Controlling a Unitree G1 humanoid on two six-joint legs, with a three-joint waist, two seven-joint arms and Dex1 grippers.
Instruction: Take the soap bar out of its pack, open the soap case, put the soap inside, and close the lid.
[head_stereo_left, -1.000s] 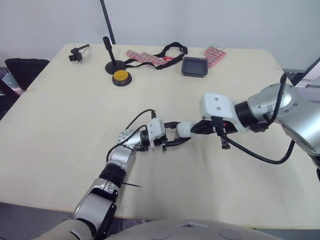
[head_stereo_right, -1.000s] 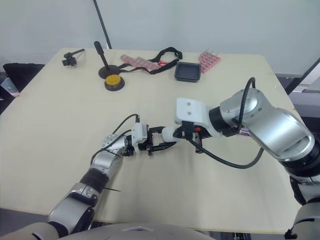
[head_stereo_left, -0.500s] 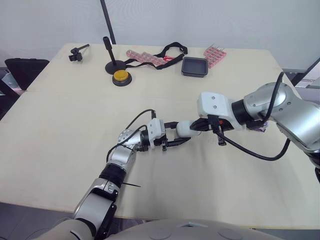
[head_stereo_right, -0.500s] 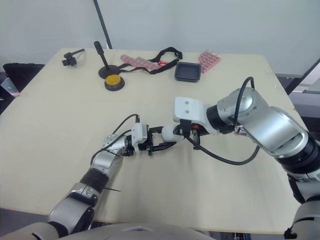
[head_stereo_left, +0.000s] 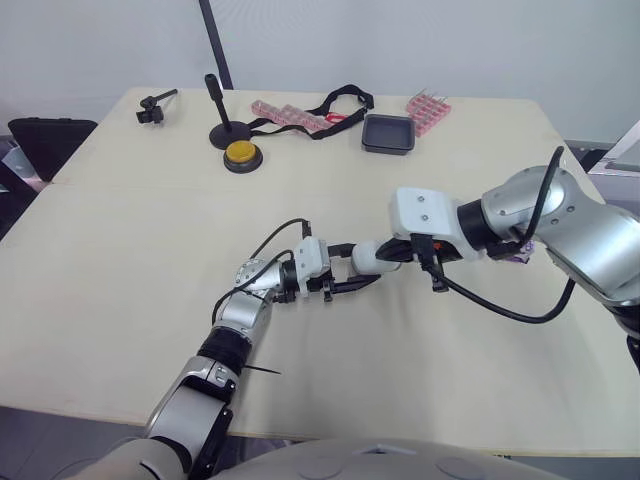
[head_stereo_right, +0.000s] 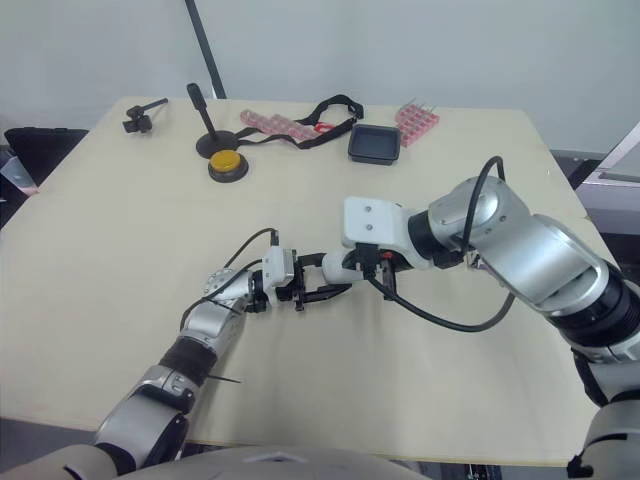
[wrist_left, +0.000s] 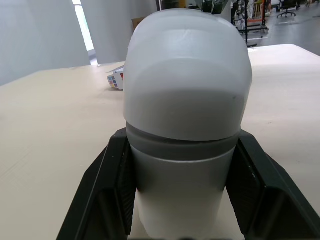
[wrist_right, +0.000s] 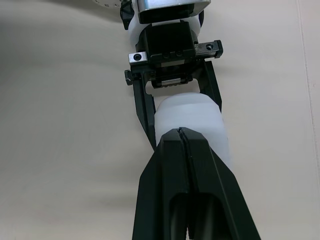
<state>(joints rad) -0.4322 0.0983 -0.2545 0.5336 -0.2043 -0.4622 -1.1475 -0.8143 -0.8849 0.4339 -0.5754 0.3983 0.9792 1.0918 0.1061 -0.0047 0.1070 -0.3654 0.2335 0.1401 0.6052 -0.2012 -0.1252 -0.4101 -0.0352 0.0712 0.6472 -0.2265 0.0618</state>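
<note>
Left tool (head_stereo_left: 362, 267) is clamped on the soap case (head_stereo_left: 368, 257), one black finger (wrist_left: 107, 185) on each flank, held low over the middle of the table (head_stereo_left: 150, 250). Case is white and translucent, lid on, with the seam band running across it just past the finger ends. Key geometry: the case's long axis lies along the left tool's fingers, so the domed free end points straight at the right arm, and the two tools face each other nearly in line. Right tool (wrist_right: 180, 131) is pinched fully closed with nothing between its tips. The tips sit at the domed end, right against it or just above; can't confirm contact. My read is we're at the open-the-case step. With the tips together the right tool can only push or wedge at the seam, and it has to spread before it can grip the dome and pull along that axis. Risk: an off-axis pull twists the case in the left grip. There's a small printed box (wrist_left: 116, 80) on the table beyond the case, possibly the pack, can't tell.
</note>
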